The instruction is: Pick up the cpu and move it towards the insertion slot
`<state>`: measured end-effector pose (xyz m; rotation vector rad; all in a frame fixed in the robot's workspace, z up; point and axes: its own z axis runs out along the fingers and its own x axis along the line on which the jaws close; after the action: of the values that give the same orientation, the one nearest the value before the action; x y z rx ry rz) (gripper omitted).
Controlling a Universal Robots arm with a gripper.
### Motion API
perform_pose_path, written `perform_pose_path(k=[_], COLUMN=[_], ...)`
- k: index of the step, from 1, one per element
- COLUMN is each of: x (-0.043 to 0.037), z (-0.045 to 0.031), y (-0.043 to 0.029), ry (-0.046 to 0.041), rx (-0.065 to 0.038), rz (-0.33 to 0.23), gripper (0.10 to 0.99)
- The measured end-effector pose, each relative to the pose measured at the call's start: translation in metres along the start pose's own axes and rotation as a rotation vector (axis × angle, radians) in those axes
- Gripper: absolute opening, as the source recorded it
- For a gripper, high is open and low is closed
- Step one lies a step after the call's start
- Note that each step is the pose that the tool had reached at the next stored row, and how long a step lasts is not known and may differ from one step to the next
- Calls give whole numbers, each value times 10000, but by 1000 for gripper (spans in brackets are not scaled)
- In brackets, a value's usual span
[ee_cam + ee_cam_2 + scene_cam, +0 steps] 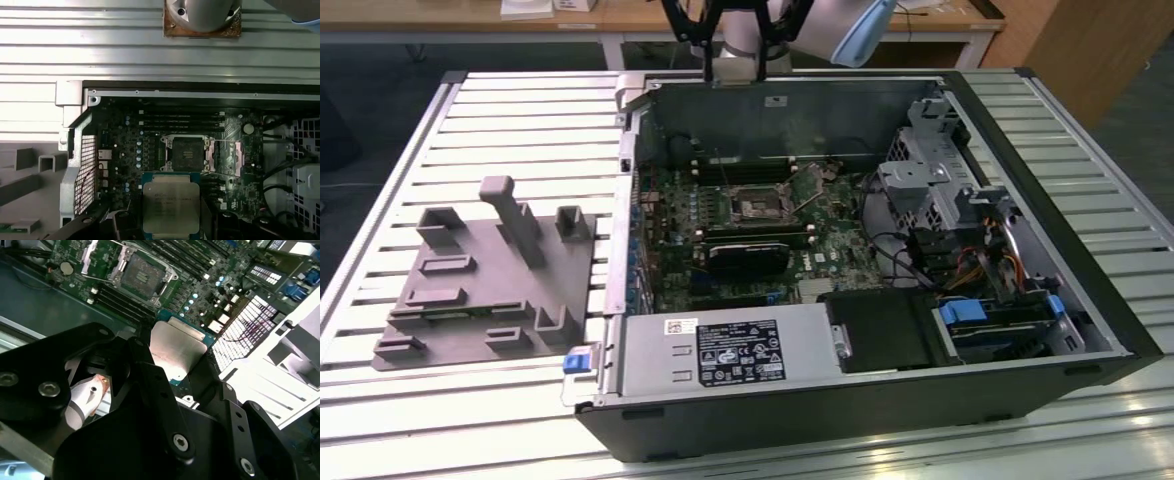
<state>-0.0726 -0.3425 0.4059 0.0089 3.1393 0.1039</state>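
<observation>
The gripper [172, 220] is clenched on the cpu [171, 206], holding the silvery chip by its edges above the open computer case [1067, 290]. In the first wrist view the chip hangs just short of the insertion slot [188, 154], whose frame stands open on the green motherboard [834, 255]. So the carry is well along; what it calls for, I judge, is squaring the chip over the socket. The case lies on a slatted metal table [480, 110], a grey fixture [487, 290] beside it.
</observation>
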Motion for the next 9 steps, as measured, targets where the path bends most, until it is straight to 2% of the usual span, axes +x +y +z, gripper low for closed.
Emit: perform_pose_path(k=[9], x=[-201], z=[37], y=[167], ry=[0], rx=[1], rz=[1], gripper=[545])
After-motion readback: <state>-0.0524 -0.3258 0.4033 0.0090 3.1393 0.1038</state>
